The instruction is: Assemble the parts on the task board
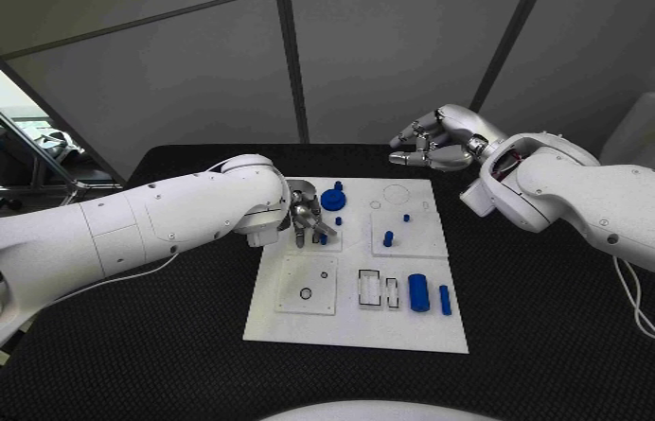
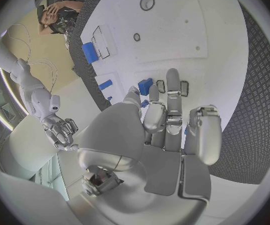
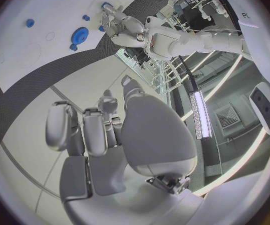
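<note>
Task board [image 1: 358, 331] mid-desk, partly assembled: several blue parts stand seated, a cylinder [image 1: 417, 291] lies loose. Left hand [image 1: 305, 220] hovers above a small blue part [image 1: 322, 236]; right hand [image 1: 434, 143] hovers curled, empty.

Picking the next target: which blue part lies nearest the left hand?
The small blue piece below the left hand fingertips; the round blue gear sits farther up the task board.

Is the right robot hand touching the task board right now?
Apart. The head view shows the right robot hand raised beyond the far edge of the task board, fingers curled and holding nothing, with black table between them.
</note>
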You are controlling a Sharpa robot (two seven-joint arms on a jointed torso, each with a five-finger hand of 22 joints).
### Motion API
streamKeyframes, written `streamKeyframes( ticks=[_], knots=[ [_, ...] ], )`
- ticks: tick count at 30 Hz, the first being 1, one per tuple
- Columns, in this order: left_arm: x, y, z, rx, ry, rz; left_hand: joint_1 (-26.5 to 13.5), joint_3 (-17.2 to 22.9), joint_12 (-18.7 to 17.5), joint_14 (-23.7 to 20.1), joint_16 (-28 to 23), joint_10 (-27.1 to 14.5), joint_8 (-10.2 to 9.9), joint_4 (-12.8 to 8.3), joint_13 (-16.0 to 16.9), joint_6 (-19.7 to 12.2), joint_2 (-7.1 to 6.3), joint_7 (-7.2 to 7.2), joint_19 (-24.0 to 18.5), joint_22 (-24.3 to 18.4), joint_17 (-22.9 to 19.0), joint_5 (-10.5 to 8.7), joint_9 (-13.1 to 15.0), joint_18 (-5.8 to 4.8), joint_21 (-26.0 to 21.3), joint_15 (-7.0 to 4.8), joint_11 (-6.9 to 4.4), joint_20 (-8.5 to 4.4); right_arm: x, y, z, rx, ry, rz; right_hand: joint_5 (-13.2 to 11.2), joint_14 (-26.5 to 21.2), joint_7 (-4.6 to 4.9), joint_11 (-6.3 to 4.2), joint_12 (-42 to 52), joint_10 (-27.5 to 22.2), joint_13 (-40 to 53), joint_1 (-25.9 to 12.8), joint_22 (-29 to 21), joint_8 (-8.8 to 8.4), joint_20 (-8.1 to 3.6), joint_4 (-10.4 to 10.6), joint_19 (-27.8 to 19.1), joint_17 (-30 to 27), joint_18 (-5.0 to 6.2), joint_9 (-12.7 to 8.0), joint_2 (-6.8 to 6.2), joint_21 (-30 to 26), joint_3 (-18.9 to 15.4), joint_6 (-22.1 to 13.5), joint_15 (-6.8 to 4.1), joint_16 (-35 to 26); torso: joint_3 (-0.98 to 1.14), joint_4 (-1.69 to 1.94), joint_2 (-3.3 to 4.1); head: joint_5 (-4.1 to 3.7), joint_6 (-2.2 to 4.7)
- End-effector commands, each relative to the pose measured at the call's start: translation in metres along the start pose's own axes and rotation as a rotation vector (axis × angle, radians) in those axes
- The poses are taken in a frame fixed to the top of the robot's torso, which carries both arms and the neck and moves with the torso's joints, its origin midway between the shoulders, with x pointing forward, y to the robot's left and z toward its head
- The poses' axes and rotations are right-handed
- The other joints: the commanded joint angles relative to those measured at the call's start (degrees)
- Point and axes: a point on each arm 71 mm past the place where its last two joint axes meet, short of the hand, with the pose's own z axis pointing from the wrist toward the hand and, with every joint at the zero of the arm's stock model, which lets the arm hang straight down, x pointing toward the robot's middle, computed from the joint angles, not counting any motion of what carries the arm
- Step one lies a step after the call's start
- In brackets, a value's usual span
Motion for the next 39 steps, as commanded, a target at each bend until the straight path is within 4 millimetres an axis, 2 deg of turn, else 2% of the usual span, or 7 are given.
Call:
streamKeyframes(
  ticks=[1,13,17,21,22,29,39],
  knots=[
    [0.000,0.000,0.000,-0.009,0.014,0.016,1.0,0.9,0.3,0.4,-0.3,0.1,0.3,-0.3,0.1,-0.4,0.28,-0.15,0.5,5.8,0.2,0.10,0.2,-1.33,0.3,-0.01,-0.39,-0.15,0.000,0.002,0.001,-0.009,0.005,-0.004,0.2,2.8,-0.10,-0.12,-0.3,0.0,-0.1,0.1,-0.1,0.13,-0.13,-0.1,-0.1,1.4,0.36,-0.1,0.66,-0.2,-0.4,0.2,-0.33,-0.2,0.01,-0.02,-0.01,0.02,-0.18],
    [0.000,0.000,0.000,-0.005,0.011,0.013,6.0,11.3,-0.2,0.4,-1.1,-0.1,-0.8,-3.1,0.0,-1.3,0.22,-0.40,0.6,6.3,0.8,0.43,1.1,-1.38,0.4,-0.18,-0.93,-0.48,0.000,0.002,0.001,-0.010,0.005,-0.004,0.4,2.8,-0.11,-0.13,-0.3,0.0,-0.1,0.2,-0.1,0.15,-0.15,-0.1,-0.1,1.4,0.37,-0.1,0.70,-0.2,-0.4,0.2,-0.35,-0.3,0.01,0.01,-0.01,-0.05,-0.35],
    [0.000,0.000,-0.001,0.003,0.007,0.011,5.2,21.7,-0.6,0.5,-1.5,-0.1,-0.8,-3.6,-0.2,-1.5,-3.02,-0.28,0.6,6.5,1.0,0.58,2.0,-1.41,0.5,0.07,-0.93,-0.39,0.000,0.002,0.001,-0.011,0.005,-0.004,0.4,2.8,-0.11,-0.13,-0.3,0.0,-0.1,0.2,-0.1,0.15,-0.15,-0.1,-0.1,1.4,0.37,-0.1,0.70,-0.2,-0.4,0.2,-0.35,-0.3,0.01,-0.02,-0.03,-0.05,-0.38],
    [-0.001,0.001,-0.003,0.015,-0.006,0.001,0.0,35.7,-0.7,0.6,-1.7,0.3,0.3,-5.2,-0.3,-2.0,-8.65,-0.06,0.6,6.7,1.3,0.24,4.2,-1.41,0.4,-0.08,-0.62,-0.23,0.000,0.001,0.001,-0.012,0.005,-0.004,0.4,2.8,-0.11,-0.13,-0.3,0.0,-0.1,0.2,-0.1,0.15,-0.15,-0.1,-0.1,1.4,0.37,-0.1,0.70,-0.2,-0.4,0.2,-0.35,-0.3,0.02,0.05,-0.05,-0.02,-0.49],
    [-0.001,0.002,-0.004,0.018,-0.011,-0.006,-1.0,37.5,-0.7,0.7,-1.7,0.3,0.5,-5.7,-0.3,-2.0,-9.08,0.13,0.6,6.8,1.3,0.17,4.7,-1.39,0.4,0.03,-0.69,-0.29,-0.001,0.001,0.001,-0.012,0.005,-0.004,0.4,2.8,-0.11,-0.13,-0.3,0.0,-0.1,0.2,-0.1,0.15,-0.15,-0.1,-0.1,1.4,0.37,-0.1,0.70,-0.2,-0.4,0.2,-0.35,-0.3,0.03,0.07,-0.04,0.00,-0.51],
    [-0.004,0.008,-0.011,0.045,-0.058,-0.059,-3.8,42.4,-0.8,0.7,-1.7,0.5,1.3,-8.0,-0.4,-2.3,-10.38,-0.04,0.7,6.9,1.5,0.08,6.2,-1.41,0.4,-0.09,-0.52,-0.25,-0.001,0.000,0.001,-0.011,0.004,-0.005,0.4,2.8,-0.11,-0.13,-0.3,0.0,-0.1,0.2,-0.1,0.15,-0.15,-0.1,-0.1,1.4,0.37,-0.1,0.70,-0.2,-0.4,0.2,-0.35,-0.3,0.05,0.17,-0.07,0.01,-0.55],
    [-0.005,0.016,-0.025,0.058,-0.131,-0.111,-4.8,43.9,-0.4,0.7,-1.8,0.9,1.6,-8.8,-0.1,-2.2,-10.80,-0.08,0.9,7.3,1.5,0.03,6.7,-1.48,0.5,-0.13,-0.58,-0.28,-0.003,-0.002,0.000,-0.007,-0.001,-0.007,0.7,2.7,-0.11,-0.14,-0.3,0.0,-0.1,0.2,-0.2,0.16,-0.16,-0.1,-0.2,1.3,0.38,-0.1,0.72,-0.3,-0.4,0.3,-0.36,-0.4,0.05,0.19,-0.05,0.38,-0.60]
  ],
)
